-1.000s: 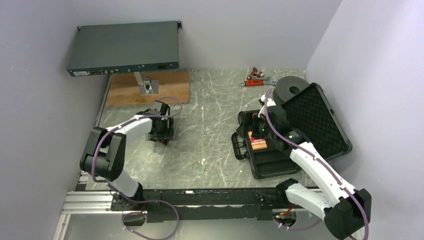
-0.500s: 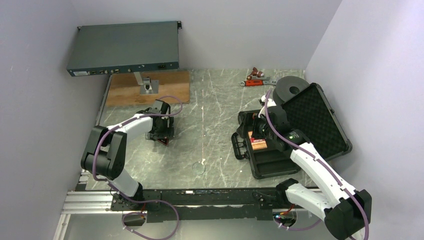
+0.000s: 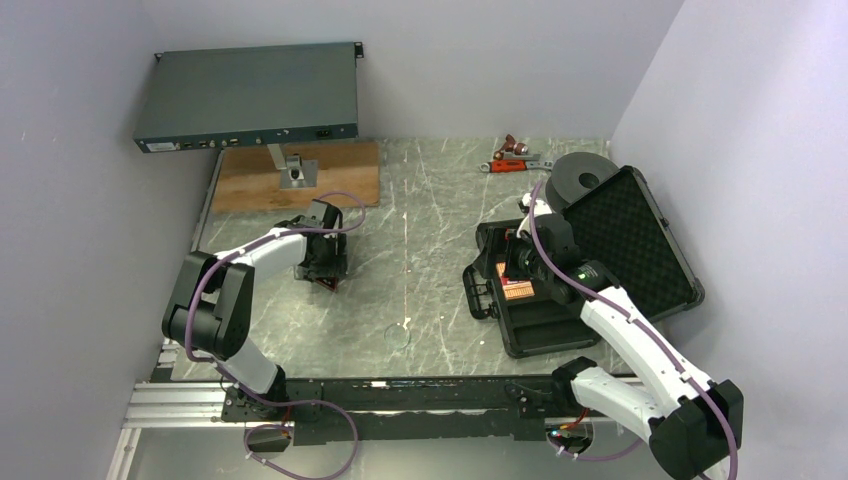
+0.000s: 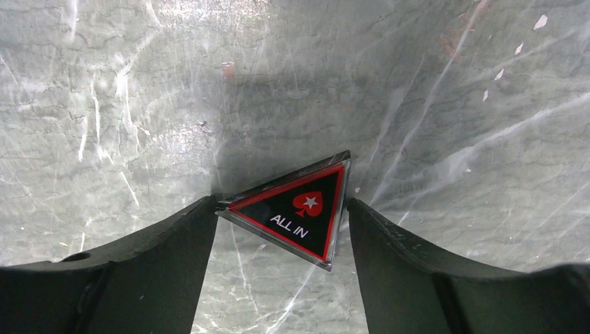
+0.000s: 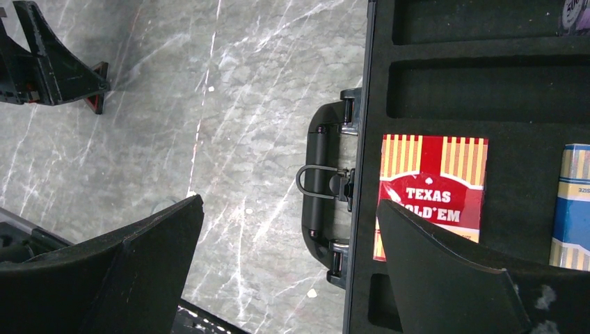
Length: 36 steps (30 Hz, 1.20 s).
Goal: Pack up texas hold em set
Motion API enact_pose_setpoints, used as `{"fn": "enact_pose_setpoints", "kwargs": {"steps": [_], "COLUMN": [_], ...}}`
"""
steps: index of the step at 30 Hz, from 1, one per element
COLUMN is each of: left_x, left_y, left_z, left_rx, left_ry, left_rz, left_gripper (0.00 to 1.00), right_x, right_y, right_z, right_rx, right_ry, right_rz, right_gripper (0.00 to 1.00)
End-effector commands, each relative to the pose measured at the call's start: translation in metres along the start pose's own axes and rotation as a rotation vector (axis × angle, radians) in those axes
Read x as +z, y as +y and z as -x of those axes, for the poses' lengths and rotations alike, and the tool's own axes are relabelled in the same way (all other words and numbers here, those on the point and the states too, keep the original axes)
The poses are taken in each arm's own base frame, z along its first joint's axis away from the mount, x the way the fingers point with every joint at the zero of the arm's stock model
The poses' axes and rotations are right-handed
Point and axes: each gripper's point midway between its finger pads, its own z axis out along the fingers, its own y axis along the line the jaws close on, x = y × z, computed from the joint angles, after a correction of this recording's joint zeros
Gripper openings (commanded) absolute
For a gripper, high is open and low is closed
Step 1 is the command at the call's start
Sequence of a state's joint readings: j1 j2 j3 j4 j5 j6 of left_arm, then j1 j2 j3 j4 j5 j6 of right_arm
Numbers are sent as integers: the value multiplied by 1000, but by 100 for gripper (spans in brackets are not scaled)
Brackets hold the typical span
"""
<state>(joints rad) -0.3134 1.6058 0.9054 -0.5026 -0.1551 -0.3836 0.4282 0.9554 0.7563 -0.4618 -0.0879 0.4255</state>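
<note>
A black triangle with a red border (image 4: 296, 212), printed "ALL IN", lies on the marble table between the fingers of my left gripper (image 4: 282, 202). The left finger touches its corner and a thin gap shows beside the right finger. From above, the triangle (image 3: 325, 283) peeks out just below that gripper (image 3: 324, 272). The black foam-lined case (image 3: 625, 240) lies open at the right. Inside it are a red card box (image 5: 431, 188) and a blue-white card box (image 5: 574, 209). My right gripper (image 5: 289, 202) hangs wide open over the case's handle (image 5: 321, 181), holding nothing.
A clear disc (image 3: 397, 335) lies on the table near the front. A black ring-shaped spool (image 3: 580, 175) and a red-handled tool (image 3: 515, 155) sit behind the case. A wooden board (image 3: 295, 175) and a grey rack unit (image 3: 250, 95) are at the back left.
My left gripper's fingers have drawn in a little round the triangle. The right arm has not visibly moved.
</note>
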Motion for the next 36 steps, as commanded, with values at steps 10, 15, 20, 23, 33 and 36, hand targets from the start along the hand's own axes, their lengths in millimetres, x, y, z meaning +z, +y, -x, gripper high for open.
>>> {"fn": "enact_pose_setpoints", "kwargs": {"steps": [10, 15, 20, 23, 33, 36], "left_x": [0, -9, -17, -23, -54, -66], "left_y": [-4, -10, -17, -24, -46, -56], "left_z": [-8, -6, -4, -3, 8, 13], "left_rx": [15, 39, 63, 84, 144, 169], "left_ry": [13, 2, -6, -15, -60, -77], "left_rz": [-3, -6, -9, -15, -66, -86], "left_gripper": [49, 44, 29, 26, 24, 23], "right_x": [-8, -12, -17, -17, -35, -46], "right_y": [9, 11, 13, 16, 25, 31], "right_z": [14, 17, 22, 21, 40, 54], "right_rx": [-17, -20, -12, -6, 1, 15], "right_ry": [-53, -61, -79, -74, -126, -165], "right_rz": [37, 40, 47, 59, 72, 81], "right_gripper": [99, 99, 99, 99, 98, 98]}}
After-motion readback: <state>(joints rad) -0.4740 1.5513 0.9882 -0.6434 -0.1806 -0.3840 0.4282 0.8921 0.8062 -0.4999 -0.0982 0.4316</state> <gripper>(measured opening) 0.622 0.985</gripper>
